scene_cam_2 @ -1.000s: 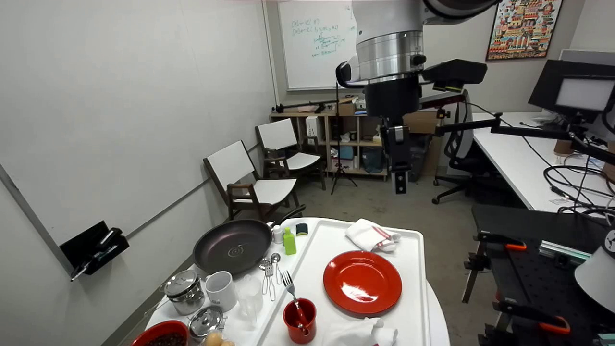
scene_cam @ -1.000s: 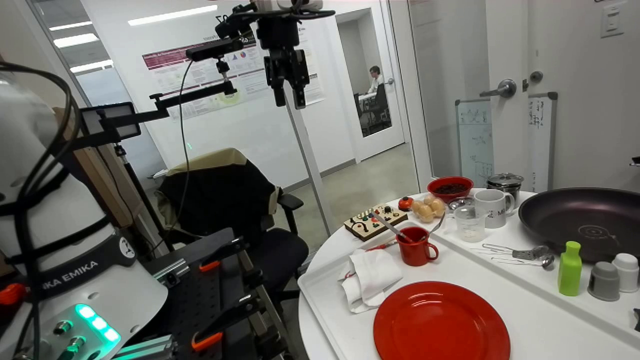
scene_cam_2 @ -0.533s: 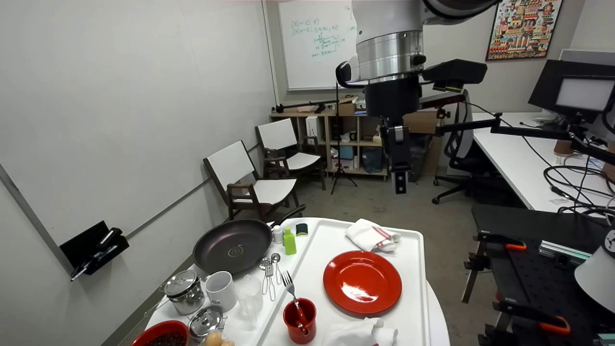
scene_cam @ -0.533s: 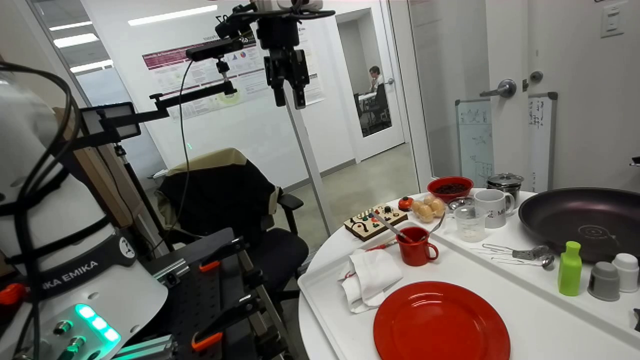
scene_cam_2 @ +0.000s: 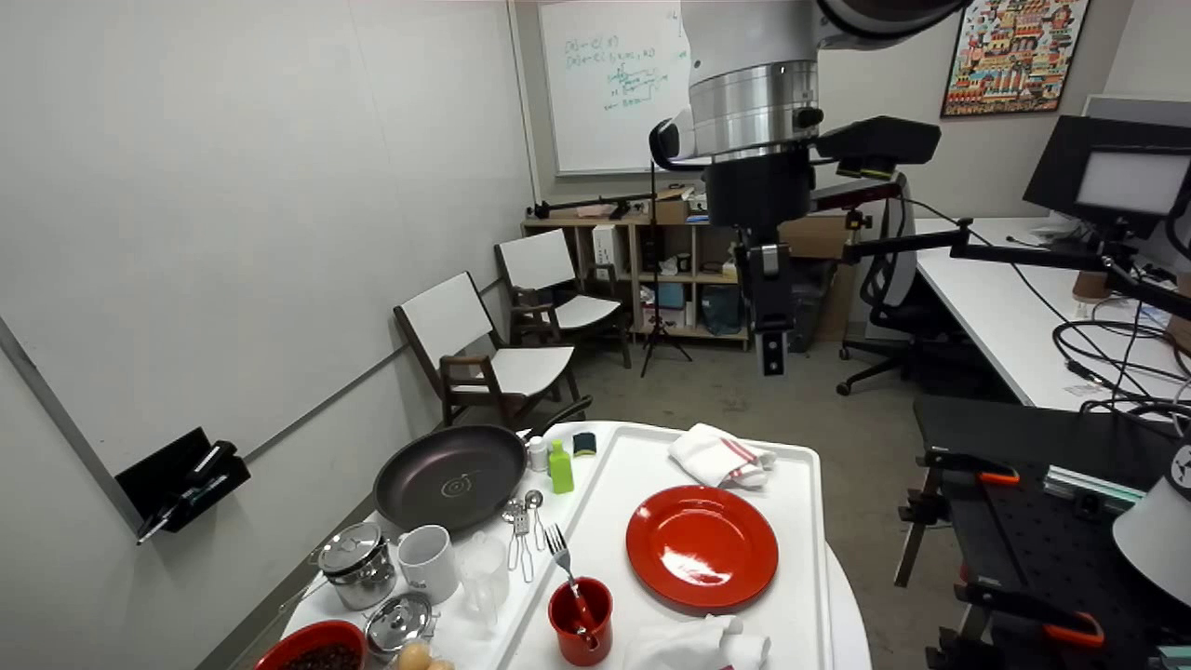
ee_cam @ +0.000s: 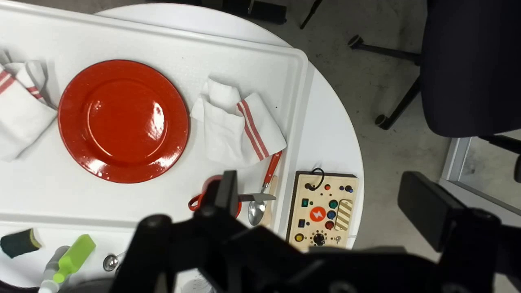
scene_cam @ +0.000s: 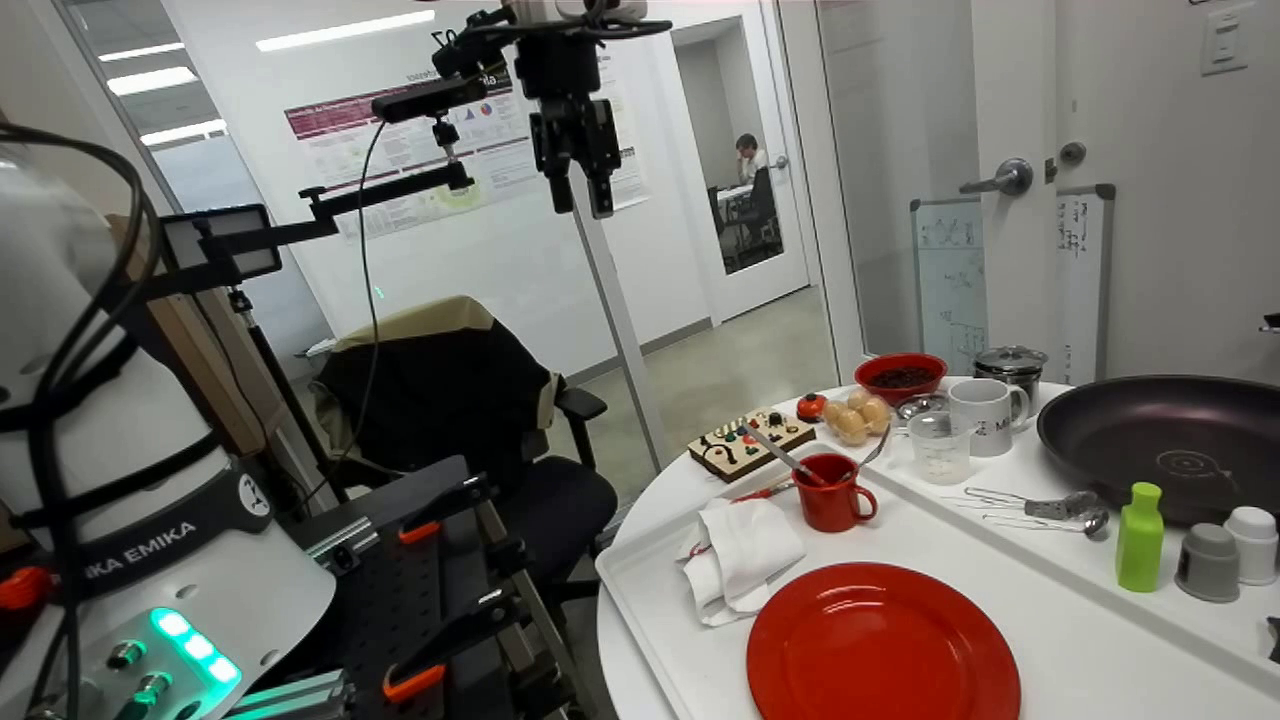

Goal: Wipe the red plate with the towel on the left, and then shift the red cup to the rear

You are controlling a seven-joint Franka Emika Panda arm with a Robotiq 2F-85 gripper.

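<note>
Gripper [scene_cam: 583,200] hangs high, pointing down, well above tabletop level. Its two fingers [ee_cam: 427,205] spread wide, a broad gap between them in the wrist view.

Red plate [ee_cam: 124,122] face up on the white tray [ee_cam: 260,61], glossy, lying between two folded white towels with red stripes. Far towel [ee_cam: 24,116] to the plate's left in the wrist view, one corner reaching the rim. Mug-side towel [ee_cam: 224,134] to the right in that same view, just beside the plate; cannot tell whether cloth and rim touch there.

Red mug [scene_cam: 828,510] upright on the tray, near the mug-side towel, partly covered by a finger in the wrist view. Standing in it, both tilted: a fork [scene_cam_2: 563,558], tines up, and a knife [scene_cam: 782,455], blade up. Red-handled spoon [ee_cam: 256,212] on the tray beside the mug, handle end at the towel's edge.

Tray sits on a round white table [ee_cam: 331,134]. Off the tray end, a wooden control panel [ee_cam: 321,197] with knobs and switches. Along the tray's long side: black frying pan [scene_cam_2: 451,479], green bottle [scene_cam_2: 561,472], dark sponge [scene_cam_2: 584,444], white mug [scene_cam_2: 426,572], lidded steel pot [scene_cam_2: 358,572]. Red bowl [scene_cam: 905,396] of dark bits near the pot.
</note>
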